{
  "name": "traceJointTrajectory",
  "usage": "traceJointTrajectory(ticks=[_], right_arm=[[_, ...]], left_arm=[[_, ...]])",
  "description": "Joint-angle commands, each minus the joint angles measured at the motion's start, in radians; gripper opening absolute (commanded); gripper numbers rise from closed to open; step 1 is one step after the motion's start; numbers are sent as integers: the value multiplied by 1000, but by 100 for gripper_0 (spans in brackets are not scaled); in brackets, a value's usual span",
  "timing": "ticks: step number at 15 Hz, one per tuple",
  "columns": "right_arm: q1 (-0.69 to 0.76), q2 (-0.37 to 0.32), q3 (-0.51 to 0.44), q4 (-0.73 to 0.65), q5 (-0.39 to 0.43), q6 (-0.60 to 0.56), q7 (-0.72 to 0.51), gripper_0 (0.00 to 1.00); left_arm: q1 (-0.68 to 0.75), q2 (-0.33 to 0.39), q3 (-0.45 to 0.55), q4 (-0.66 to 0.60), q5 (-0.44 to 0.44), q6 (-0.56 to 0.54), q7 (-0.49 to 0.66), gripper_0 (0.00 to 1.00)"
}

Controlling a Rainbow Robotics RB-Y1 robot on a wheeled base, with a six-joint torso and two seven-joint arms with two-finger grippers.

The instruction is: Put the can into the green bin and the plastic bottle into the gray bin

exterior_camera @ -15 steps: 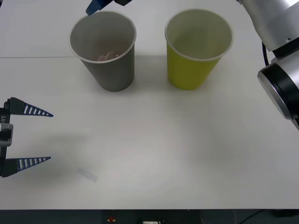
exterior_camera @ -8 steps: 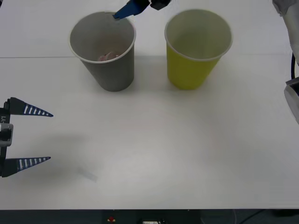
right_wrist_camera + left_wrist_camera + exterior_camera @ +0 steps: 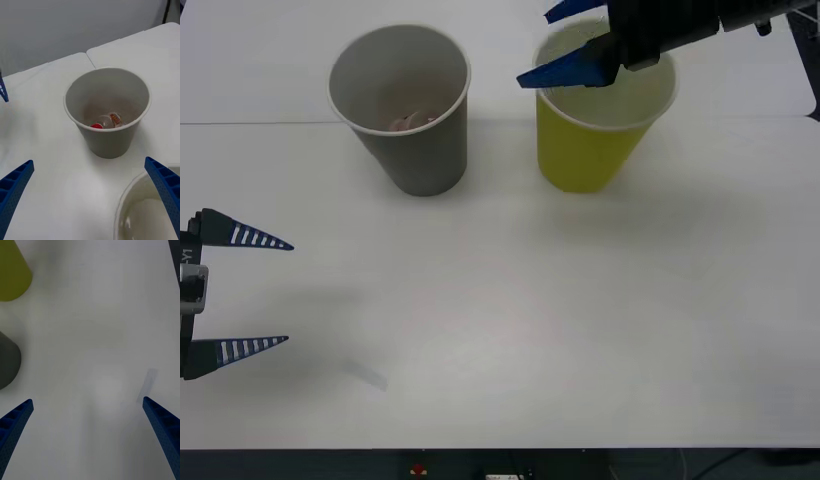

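Note:
The gray bin (image 3: 402, 150) stands at the back left of the table, and the plastic bottle (image 3: 107, 122) lies at its bottom, red cap and label showing. To its right stands the green bin (image 3: 585, 150). My right gripper (image 3: 545, 45) hovers open and empty over the green bin's left rim. Its wrist view looks down into the gray bin (image 3: 108, 142), with the green bin's rim (image 3: 127, 198) at the near corner. The can is out of view. My left gripper (image 3: 275, 292) hovers open and empty at the table's left edge.
A small pale strip (image 3: 366, 373) lies flat on the white table (image 3: 530, 300) near the left gripper; the left wrist view shows that strip (image 3: 148, 379). A seam (image 3: 250, 122) runs across the table behind the bins.
My right gripper has swung rightward from above the gray bin to above the green bin's left rim, staying open. The left gripper has not moved.

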Motion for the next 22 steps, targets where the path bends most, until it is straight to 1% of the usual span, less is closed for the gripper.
traceJointTrajectory(ticks=[1,4,6,11,15,18,22], right_arm=[[141,-49,-58,-81,-76,0,115,100],[293,-87,-127,-181,-123,0,206,100],[373,-104,-157,-213,-154,-2,259,100],[552,-119,-216,-220,-231,-2,463,100],[661,-121,-279,-220,-255,-43,624,100],[719,-121,-322,-218,-270,-89,712,100],[804,-121,-351,-218,-278,-102,802,100]], left_arm=[[0,0,0,0,0,0,0,100],[0,0,0,0,0,0,0,100],[0,0,0,0,0,0,0,100],[0,0,0,0,0,0,0,100],[0,0,0,0,0,0,0,100],[0,0,0,0,0,0,0,100],[0,0,0,0,0,0,0,100]])
